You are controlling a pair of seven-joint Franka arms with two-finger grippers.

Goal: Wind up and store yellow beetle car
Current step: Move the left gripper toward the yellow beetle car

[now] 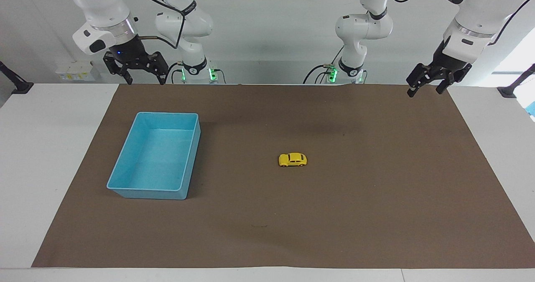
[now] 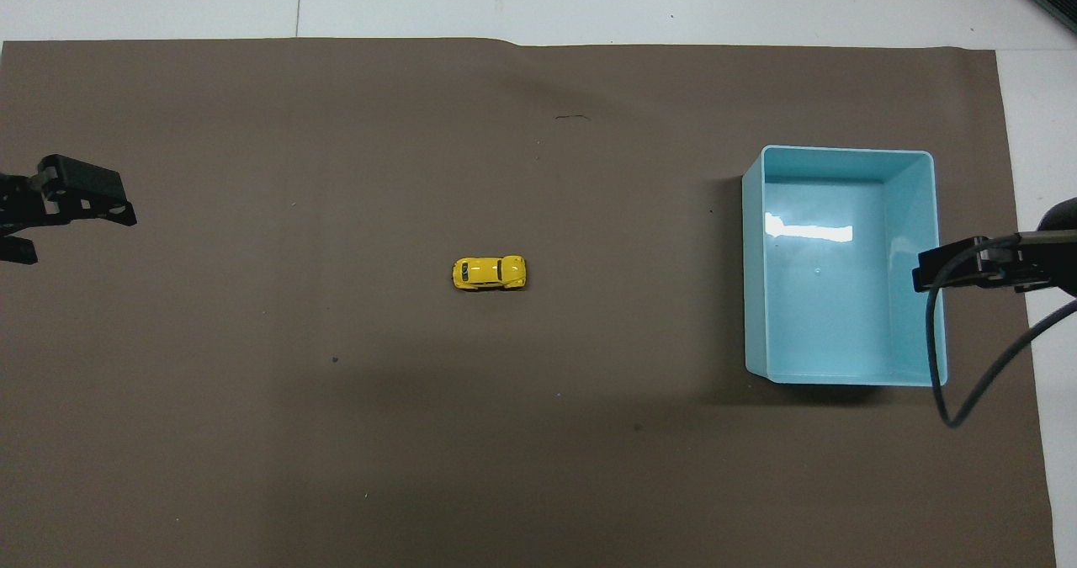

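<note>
Car (image 1: 292,159) mid-mat (image 1: 376,215), bin (image 1: 125,186) well apart

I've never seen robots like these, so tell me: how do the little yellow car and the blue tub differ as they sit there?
The yellow beetle car is tiny, rounded and closed; the blue tub is far bigger, boxy and open-topped, with nothing in it. The car sits mid-mat; the tub sits toward the right arm's end. Both rest on the brown mat, untouched: the left gripper and right gripper hang up in the air, jaws open.
</note>
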